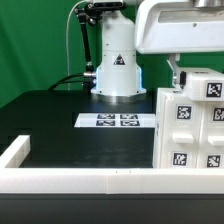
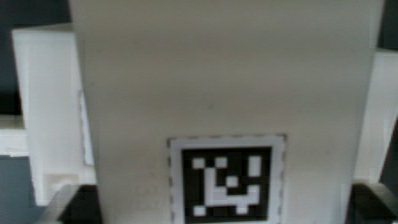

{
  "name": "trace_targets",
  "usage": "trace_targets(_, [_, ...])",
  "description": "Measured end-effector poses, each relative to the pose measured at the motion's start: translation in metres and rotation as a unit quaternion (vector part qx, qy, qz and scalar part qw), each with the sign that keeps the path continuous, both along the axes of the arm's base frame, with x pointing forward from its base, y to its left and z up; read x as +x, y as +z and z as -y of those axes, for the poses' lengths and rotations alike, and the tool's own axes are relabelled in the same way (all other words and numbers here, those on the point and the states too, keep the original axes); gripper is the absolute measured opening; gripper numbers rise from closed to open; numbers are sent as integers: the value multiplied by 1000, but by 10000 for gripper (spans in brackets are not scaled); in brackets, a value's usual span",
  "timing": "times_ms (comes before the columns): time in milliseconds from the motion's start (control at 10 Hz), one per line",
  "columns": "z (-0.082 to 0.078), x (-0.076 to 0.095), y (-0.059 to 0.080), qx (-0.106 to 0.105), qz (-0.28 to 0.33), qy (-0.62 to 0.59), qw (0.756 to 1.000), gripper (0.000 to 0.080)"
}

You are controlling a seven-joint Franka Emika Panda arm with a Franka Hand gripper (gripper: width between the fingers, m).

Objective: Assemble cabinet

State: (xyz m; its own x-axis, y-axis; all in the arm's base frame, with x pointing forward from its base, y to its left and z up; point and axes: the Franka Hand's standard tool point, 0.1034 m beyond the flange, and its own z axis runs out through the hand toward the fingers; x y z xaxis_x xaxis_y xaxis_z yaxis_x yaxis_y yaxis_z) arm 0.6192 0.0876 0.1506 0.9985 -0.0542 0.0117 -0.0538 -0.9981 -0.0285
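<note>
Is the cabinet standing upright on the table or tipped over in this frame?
Upright. In the exterior view the cabinet stands tall by the rail, sides vertical; its base is hidden. The gripper is at its top.

cabinet [image 1: 192, 125] cut off at the exterior view's right edge, one tool [image 1: 178, 72] fingertip visible at its top, wrist view blurred

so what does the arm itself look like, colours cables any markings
In the exterior view the arm is glossy white with rounded shells, on a round pale base. Its column bears a black triangular mark. A black joint section caps the top, and black cables hang down beside it. Near the camera sits a large white and grey housing. The gripper's fingers are hard to make out.
</note>
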Motion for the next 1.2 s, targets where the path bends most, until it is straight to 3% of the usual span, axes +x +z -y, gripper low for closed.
trace_targets(300, [3, 1, 0, 0, -2, -111, 994, 563])
trace_targets(500, [5, 2, 0, 4, 6, -216, 976, 563])
trace_targets(700, [9, 2, 0, 11, 18, -328, 945, 563])
trace_targets(1200, [14, 4, -1, 21, 17, -472, 881, 563])
